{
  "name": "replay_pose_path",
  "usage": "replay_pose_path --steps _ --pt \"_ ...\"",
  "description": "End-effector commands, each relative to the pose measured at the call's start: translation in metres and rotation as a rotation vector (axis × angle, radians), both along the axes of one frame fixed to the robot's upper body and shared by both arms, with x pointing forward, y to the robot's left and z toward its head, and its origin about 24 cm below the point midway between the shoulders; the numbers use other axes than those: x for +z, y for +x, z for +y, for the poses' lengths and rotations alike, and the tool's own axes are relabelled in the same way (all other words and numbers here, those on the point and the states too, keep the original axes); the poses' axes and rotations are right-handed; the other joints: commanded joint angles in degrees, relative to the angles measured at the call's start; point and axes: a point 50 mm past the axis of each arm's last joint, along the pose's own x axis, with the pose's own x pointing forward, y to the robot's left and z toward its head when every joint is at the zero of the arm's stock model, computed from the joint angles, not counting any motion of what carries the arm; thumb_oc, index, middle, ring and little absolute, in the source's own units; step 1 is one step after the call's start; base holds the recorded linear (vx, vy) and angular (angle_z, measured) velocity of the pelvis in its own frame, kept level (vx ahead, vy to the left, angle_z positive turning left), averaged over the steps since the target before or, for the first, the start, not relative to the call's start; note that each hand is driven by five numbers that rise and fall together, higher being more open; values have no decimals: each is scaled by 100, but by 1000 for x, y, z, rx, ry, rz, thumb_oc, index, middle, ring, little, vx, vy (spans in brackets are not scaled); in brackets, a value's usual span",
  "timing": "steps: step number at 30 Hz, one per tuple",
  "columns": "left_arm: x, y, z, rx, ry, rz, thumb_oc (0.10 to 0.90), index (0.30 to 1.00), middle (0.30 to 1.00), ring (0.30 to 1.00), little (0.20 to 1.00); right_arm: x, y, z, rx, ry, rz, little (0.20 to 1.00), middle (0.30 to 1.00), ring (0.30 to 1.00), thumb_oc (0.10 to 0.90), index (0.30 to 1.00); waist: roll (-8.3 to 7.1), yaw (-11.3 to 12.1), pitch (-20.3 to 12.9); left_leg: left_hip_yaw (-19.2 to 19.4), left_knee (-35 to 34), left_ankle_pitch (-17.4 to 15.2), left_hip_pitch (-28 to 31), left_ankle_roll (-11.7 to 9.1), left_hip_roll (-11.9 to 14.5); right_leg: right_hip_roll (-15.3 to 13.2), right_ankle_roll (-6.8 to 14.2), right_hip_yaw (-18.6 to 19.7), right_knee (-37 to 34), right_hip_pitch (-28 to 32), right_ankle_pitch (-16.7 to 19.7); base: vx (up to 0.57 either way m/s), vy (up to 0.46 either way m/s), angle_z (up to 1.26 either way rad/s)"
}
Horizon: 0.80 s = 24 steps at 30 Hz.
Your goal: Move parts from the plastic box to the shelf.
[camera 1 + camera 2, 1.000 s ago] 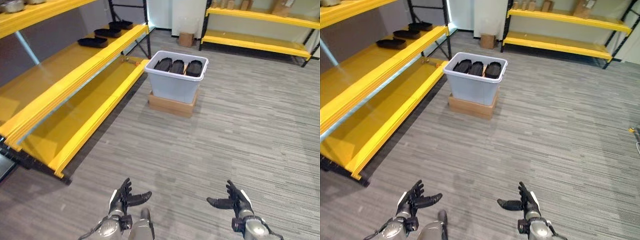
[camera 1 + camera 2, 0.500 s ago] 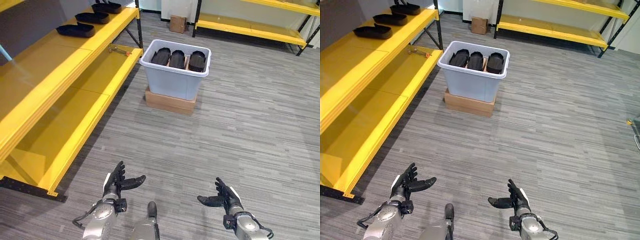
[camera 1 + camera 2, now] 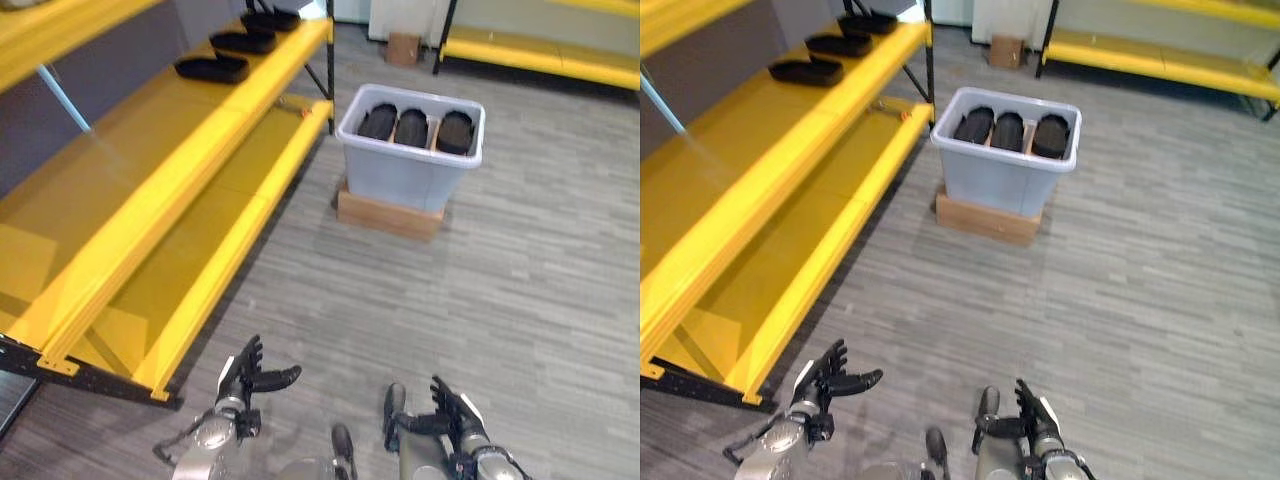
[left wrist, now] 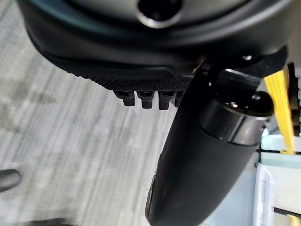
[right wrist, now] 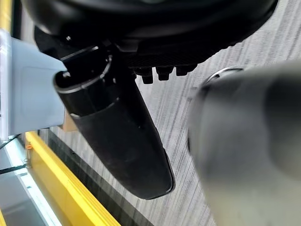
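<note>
Robot's view has swung since a second ago; plastic box (image 3: 410, 160) sits further right, well ahead, approach unfinished. Left hand (image 3: 243, 378) and right hand (image 3: 455, 418): both empty, fingers spread. Parts (image 3: 414, 127): three black oblong trays, matte, in pale grey box on cardboard base (image 3: 387, 214). Shelf (image 3: 200, 130): smooth yellow boards, three trays placed.

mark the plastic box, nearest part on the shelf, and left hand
plastic box (image 3: 405, 180), left eye view, front wall.
nearest part on the shelf (image 3: 211, 68), left eye view, its middle.
left hand (image 3: 244, 378), left eye view, palm.
</note>
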Motion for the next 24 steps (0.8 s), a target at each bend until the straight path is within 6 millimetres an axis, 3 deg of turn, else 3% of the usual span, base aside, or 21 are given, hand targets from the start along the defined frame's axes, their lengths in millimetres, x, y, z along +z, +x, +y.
replay_pose_path --steps 1,2,6,8,9,11,14,15,16,18,20,21,22,23,24 --pt "38 29 5 -41 42 -218 900 1000 1000 1000 1000 26 26 -15 20 -73 -164 1000 1000 1000 900 1000 153 7 -230 -749 -686 -71 935 -197 861 -193 388 -343 190 659 522 342 -84 1" --pt "37 27 3 -48 38 -216 900 1000 1000 1000 1000 26 26 -15 24 -77 -163 1000 1000 1000 900 1000 109 51 -244 -667 -615 -339 1203 -249 841 -273 487 -572 98 683 679 466 -116 -8" --pt "33 27 -3 -69 31 -203 900 1000 1000 1000 1000 24 22 -15 23 -68 -151 1000 1000 1000 900 1000 -14 -71 -513 -817 -240 -806 1586 -351 841 -217 446 -435 40 948 813 529 -155 -8" --pt "35 29 -6 -40 8 -226 900 1000 1000 1000 1000 30 32 -15 48 -70 -186 1000 1000 1000 900 1000 258 -85 -666 -916 63 -415 1798 -574 1196 131 263 -613 397 1007 616 638 -303 68" --pt "36 29 -5 -32 4 -231 900 1000 1000 1000 1000 33 35 -15 54 -74 -197 1000 1000 1000 900 1000 321 -79 -694 -962 210 -176 1755 -639 1264 243 178 -631 472 1011 475 441 -251 18" --pt "36 29 -4 -15 0 -232 900 1000 1000 1000 1000 34 38 -14 65 -71 -205 1000 1000 1000 900 1000 357 -104 -769 -1025 547 343 1629 -755 1372 536 -28 -501 413 1117 280 298 -232 -32" --pt "36 29 -2 3 -8 -231 900 1000 1000 1000 1000 35 40 -13 75 -66 -208 1000 1000 1000 900 1000 324 -34 -702 -1129 2018 1282 1123 -988 1555 850 -320 -335 281 1435 -22 263 -238 -44" --pt "36 29 -2 3 -8 -232 900 1000 1000 1000 1000 35 40 -12 75 -65 -208 1000 1000 1000 900 1000 301 -47 -712 -1142 2011 1304 1102 -983 1530 821 -318 -342 281 1420 -16 243 -221 -63" --pt "36 29 -4 0 -16 -230 900 1000 1000 1000 1000 35 40 -15 81 -78 -206 1000 1000 1000 900 1000 195 72 -566 -1165 2977 1464 609 -931 1503 899 -483 -190 163 1677 -174 218 -180 -53" --pt "33 26 -4 20 -23 -216 900 1000 1000 1000 1000 35 40 -16 76 -89 -197 1000 1000 1000 900 1000 150 218 -407 -1093 3222 1073 196 -766 1410 935 -522 -68 125 1905 -349 226 -154 -43" --pt "31 25 -5 25 -29 -210 900 1000 1000 1000 1000 34 40 -17 75 -93 -191 1000 1000 1000 900 1000 113 265 -378 -974 3107 945 -102 -689 1420 929 -513 -13 102 1968 -366 177 -74 -76" --pt "28 21 -5 35 -41 -194 900 1000 1000 1000 1000 32 39 -17 67 -89 -185 1000 1000 1000 900 1000 44 377 -329 -855 2708 678 -574 -559 1405 955 -491 143 39 2140 -454 303 -68 -96" --pt "26 20 -4 36 -34 -183 900 1000 1000 1000 1000 32 37 -19 66 -96 -182 1000 1000 1000 900 1000 57 403 -323 -786 2083 607 -782 -522 1476 969 -427 171 39 2158 -527 499 44 -84" --pt "24 16 -6 33 -36 -174 900 1000 1000 1000 1000 29 32 -20 70 -107 -163 1000 1000 1000 900 1000 86 502 -346 -702 433 867 -881 -529 1540 997 -342 266 39 2336 -665 557 136 -54" --pt "23 14 -5 27 -29 -169 900 1000 1000 1000 1000 27 29 -21 80 -117 -152 1000 1000 1000 900 1000 209 554 -365 -759 -474 1490 -1006 -671 1609 1158 -340 336 39 2472 -789 474 128 -9"
